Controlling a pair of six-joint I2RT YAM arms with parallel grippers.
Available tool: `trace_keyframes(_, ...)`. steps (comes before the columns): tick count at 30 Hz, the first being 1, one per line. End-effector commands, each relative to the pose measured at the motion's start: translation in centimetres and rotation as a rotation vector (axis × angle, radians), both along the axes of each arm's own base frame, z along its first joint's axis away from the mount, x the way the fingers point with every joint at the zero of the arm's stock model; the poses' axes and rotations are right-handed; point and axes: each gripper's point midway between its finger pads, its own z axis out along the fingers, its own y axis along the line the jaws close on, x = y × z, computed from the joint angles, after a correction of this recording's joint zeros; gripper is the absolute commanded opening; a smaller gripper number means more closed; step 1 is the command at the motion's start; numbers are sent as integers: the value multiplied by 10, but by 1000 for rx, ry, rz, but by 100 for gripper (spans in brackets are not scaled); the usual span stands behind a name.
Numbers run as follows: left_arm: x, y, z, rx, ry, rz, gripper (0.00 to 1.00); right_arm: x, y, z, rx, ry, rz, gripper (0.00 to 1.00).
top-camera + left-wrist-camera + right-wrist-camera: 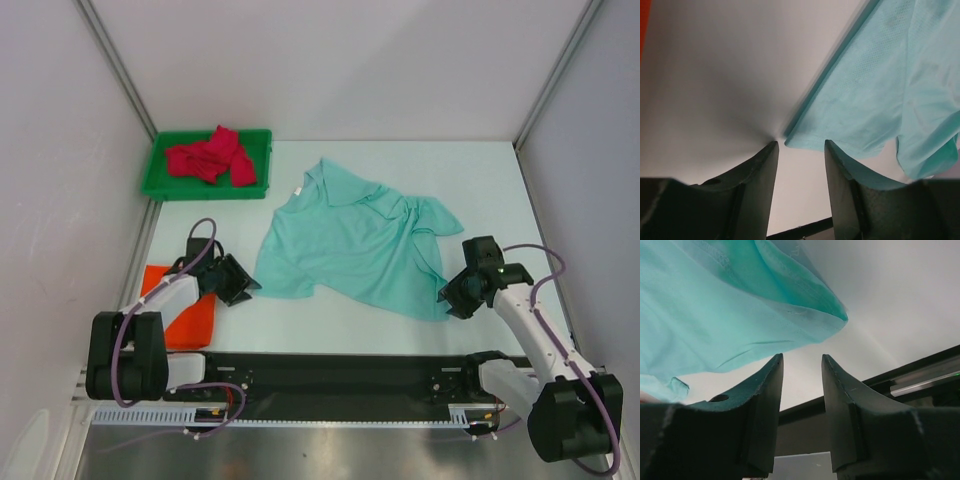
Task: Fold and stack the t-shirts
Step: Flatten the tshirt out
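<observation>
Just ahead of left pincer (801,144): mint green t-shirt (875,95) corner on desk (715,75), jaws released, empty; right pincer (802,357) released, shirt edge just beyond.

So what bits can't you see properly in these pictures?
- Orange t-shirt: in the top view the left arm covers part of it. The left wrist view shows only a sliver at the edge.
- Red t-shirt: in the top view it is bunched up in the green tray, so its shape is hidden.
- Mint t-shirt: both wrist views cut it off at their edges.
</observation>
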Motion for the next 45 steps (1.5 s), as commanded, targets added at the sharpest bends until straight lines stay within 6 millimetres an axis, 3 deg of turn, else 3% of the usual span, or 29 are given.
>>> trace_keyframes(1, -5, 11, -22, 57, 51, 29, 49, 5, -4, -2, -12, 0, -53, 42)
trace_keyframes(5, -1, 9, -26, 45, 53, 23, 39, 4, -3, -12, 2, 30, -74, 50)
trace_keyframes(8, 7, 7, -23, 35, 26, 9, 26, 2, -3, -19, 19, 46, -104, 54)
trace_keyframes(10, 14, 4, -17, 25, 0, -10, 15, 0, -7, -22, 13, 54, -126, 55)
trace_keyframes(15, 26, 0, 0, 11, -49, -49, 10, -3, -18, -28, -6, 74, -172, 50)
trace_keyframes(16, 26, 0, 3, 13, -64, -69, 1, -3, -19, -28, -5, 72, -173, 49)
trace_keyframes(25, 27, -5, 17, -6, -100, -104, 0, -20, -17, -42, 9, 109, -168, 49)
trace_keyframes(38, 40, -15, 36, -57, -169, -150, 3, -3, -18, -62, 4, 87, -175, 48)
trace_keyframes(42, 38, -15, 39, -57, -183, -154, 2, -8, -21, -70, -3, 91, -206, 42)
trace_keyframes(45, 36, -16, 41, -59, -192, -159, 1, -6, -27, -71, -37, 78, -218, 31)
